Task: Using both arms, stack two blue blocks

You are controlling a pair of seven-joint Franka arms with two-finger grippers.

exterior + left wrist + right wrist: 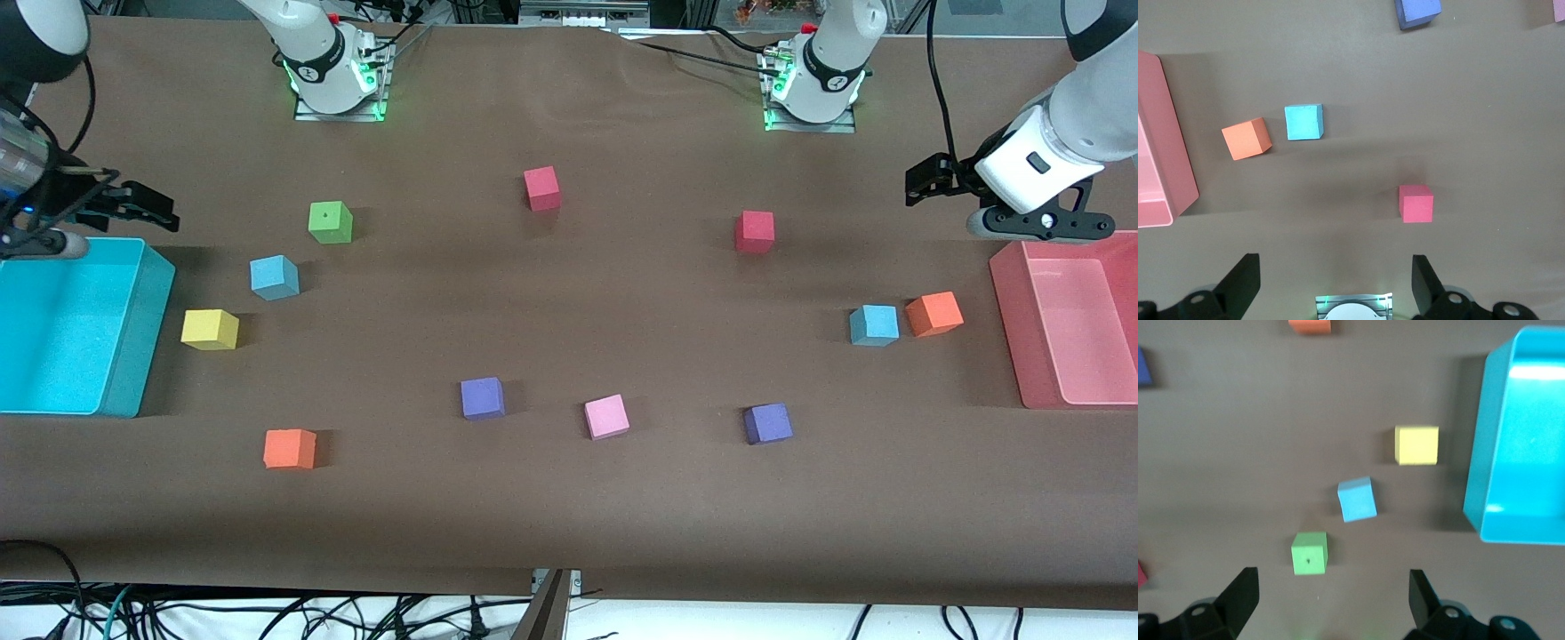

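One sky-blue block lies toward the right arm's end of the table, between a green cube and a yellow cube; it also shows in the right wrist view. The other blue block lies toward the left arm's end, beside an orange cube, and shows in the left wrist view. My right gripper hangs open and empty above the table beside the turquoise bin's corner. My left gripper hangs open and empty above the table near the pink bin.
A turquoise bin stands at the right arm's end and a pink bin at the left arm's end. Two red cubes, two purple cubes, a pink cube and an orange cube lie scattered.
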